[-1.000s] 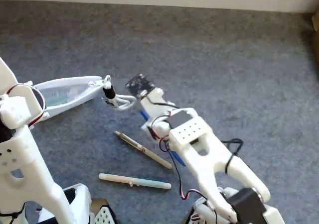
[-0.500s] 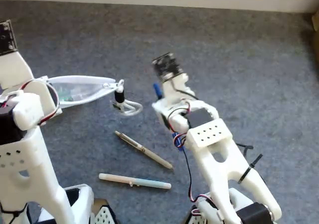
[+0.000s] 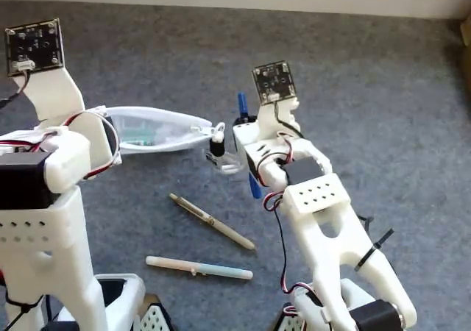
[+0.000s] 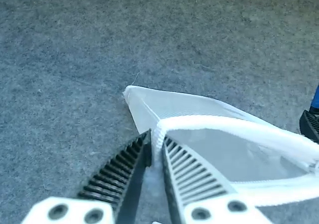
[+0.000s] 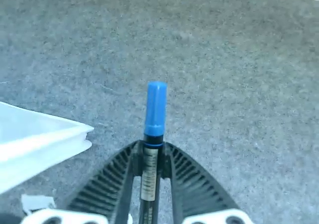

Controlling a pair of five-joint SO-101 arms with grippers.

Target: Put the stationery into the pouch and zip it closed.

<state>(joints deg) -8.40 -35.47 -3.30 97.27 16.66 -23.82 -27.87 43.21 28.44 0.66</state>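
I see my left gripper [image 4: 155,152] closed on the white zip edge of the translucent pouch [image 4: 214,139], its ribbed black fingers [image 4: 122,167] pinching the seam near one corner. In the high view the pouch stretches from that arm across the grey carpet [image 3: 368,59] toward the right arm, and something green and white [image 3: 137,134] shows through its side. The pouch's far end, with a black zip pull [image 3: 217,147] and a small white loop [image 3: 228,163], sits just beside the right arm. My right gripper [image 5: 149,159] is clamped around the body of a blue marker [image 5: 155,104]. The capped end sticks out past the fingertips, above the carpet and near the pouch's edge. In the high view the marker runs through the gripper, blue showing on both sides. Two more pens lie on the carpet between the arms: a slim silver-and-beige pen [image 3: 212,221] on a diagonal, and nearer the arm bases a pale pen with a teal end [image 3: 199,268]. They are near each other, not touching.
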